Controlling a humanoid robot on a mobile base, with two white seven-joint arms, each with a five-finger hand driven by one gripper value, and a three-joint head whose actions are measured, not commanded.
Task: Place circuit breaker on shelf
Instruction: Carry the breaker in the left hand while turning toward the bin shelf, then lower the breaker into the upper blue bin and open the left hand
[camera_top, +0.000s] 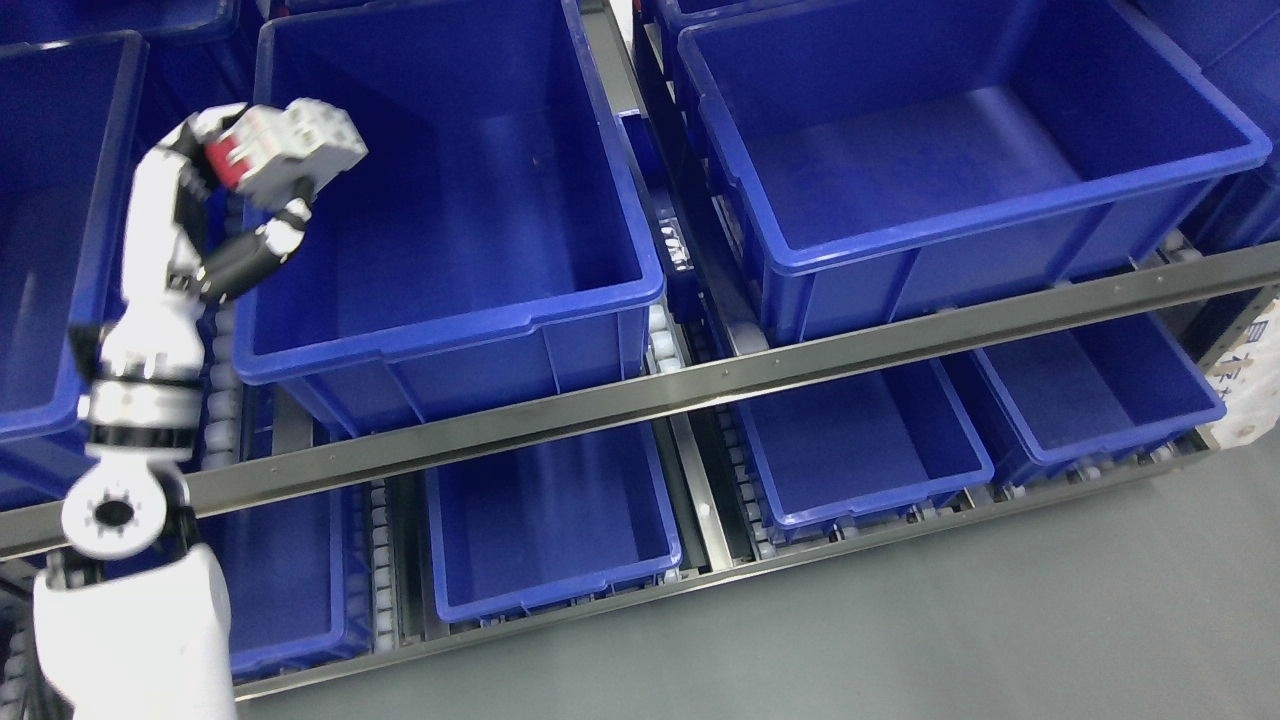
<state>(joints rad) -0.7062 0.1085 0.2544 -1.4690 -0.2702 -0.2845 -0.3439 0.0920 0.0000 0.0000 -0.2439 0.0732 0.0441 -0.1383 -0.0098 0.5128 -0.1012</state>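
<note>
My left hand (250, 190) is raised at the upper left, its fingers curled around a grey circuit breaker (295, 150) with a red part on its left side. The breaker hangs tilted over the left rim of a large blue bin (450, 300) on the upper shelf level. That bin looks empty inside. The left arm rises from the lower left corner past the metal shelf rail (700, 385). My right arm does not show.
A second large blue bin (1000, 210) stands to the right on the upper level, and another (50, 250) at the far left. Smaller blue bins (550, 520) (860, 450) (1100, 390) sit on the lower level. Grey floor (950, 640) lies in front.
</note>
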